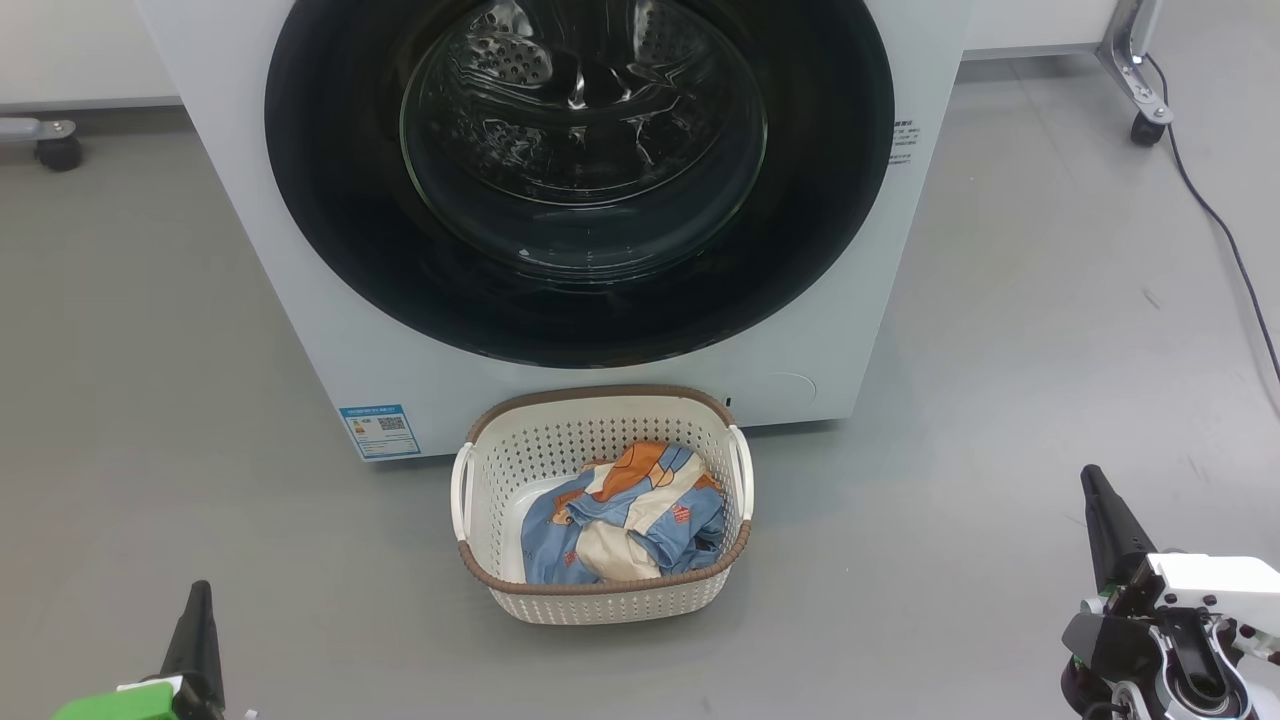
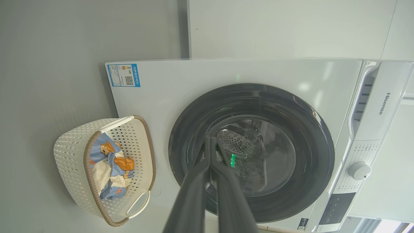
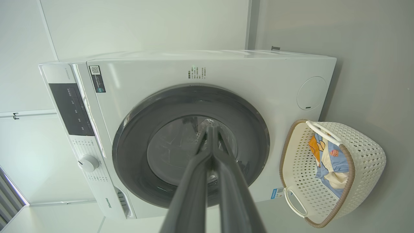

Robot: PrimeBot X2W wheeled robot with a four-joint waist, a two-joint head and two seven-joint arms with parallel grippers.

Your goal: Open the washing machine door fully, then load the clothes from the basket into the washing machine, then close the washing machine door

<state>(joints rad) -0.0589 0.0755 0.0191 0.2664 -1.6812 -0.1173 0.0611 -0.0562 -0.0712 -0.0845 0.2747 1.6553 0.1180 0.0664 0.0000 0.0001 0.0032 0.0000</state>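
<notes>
While both arms hang low and apart, the basket sits on the grey floor just before the washing machine. Its long side runs along the machine's front, a handle at each end, and the clothes are crumpled toward its right, too tangled to separate. The washing machine door is closed, its top cut off in the head view. Both the left hand and the right hand are pinched together, empty.

Head above; wrists face washing machine
</notes>
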